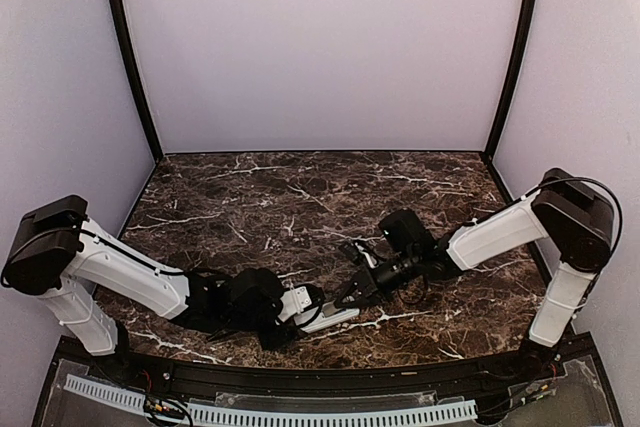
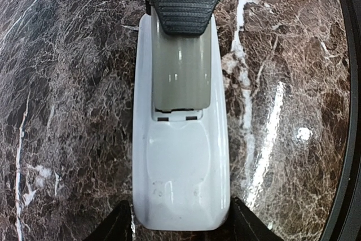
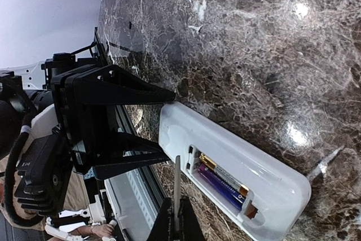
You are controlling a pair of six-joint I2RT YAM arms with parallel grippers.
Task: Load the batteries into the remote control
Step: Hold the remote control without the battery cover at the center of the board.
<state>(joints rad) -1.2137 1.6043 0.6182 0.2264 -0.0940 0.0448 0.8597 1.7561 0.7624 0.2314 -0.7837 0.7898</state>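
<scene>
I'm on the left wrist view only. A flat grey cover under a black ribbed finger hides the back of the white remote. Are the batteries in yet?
Observer: Yes. The right wrist view shows two slim batteries lying side by side in the open bay of the slim white plastic remote control.
Operator: What exactly has hold of the cover?
Observer: The right gripper is shut on the thin flat grey cover. There the cover shows edge-on, tilted up off the bay.
Operator: Where on the table is all this?
Observer: The top view puts it near the front edge of the dark marbled table, roughly centred left to right.
</scene>
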